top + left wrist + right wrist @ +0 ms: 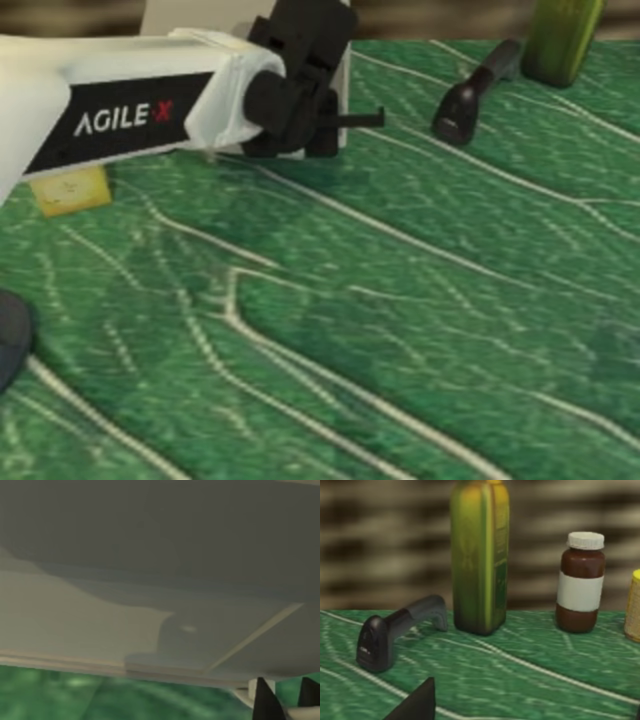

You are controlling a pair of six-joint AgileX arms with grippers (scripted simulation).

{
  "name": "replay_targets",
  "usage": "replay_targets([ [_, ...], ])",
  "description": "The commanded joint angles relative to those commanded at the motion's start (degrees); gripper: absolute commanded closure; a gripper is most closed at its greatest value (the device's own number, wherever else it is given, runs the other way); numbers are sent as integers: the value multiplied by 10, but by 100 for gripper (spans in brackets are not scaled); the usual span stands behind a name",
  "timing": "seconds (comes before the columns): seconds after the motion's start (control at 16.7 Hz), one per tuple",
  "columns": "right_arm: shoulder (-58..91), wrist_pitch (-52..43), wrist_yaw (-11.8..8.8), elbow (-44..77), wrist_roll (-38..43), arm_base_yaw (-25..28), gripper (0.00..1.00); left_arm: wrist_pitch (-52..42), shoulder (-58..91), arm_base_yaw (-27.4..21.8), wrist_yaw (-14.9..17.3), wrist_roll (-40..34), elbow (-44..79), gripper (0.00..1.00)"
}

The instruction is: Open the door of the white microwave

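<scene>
Our left gripper [345, 120] is right at the microwave [200, 15]; we cannot tell its fingers' state. Right arm unseen.

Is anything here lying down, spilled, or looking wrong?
Only the black scanner lies on its side beside the upright green bottle. Nothing is spilled or broken. The left claw is against the white microwave.
</scene>
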Motion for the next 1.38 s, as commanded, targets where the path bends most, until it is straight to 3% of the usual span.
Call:
replay_targets([
  [1.38, 0, 0, 0, 0, 0, 0, 0, 25, -26, 5, 25, 34, -41, 100],
])
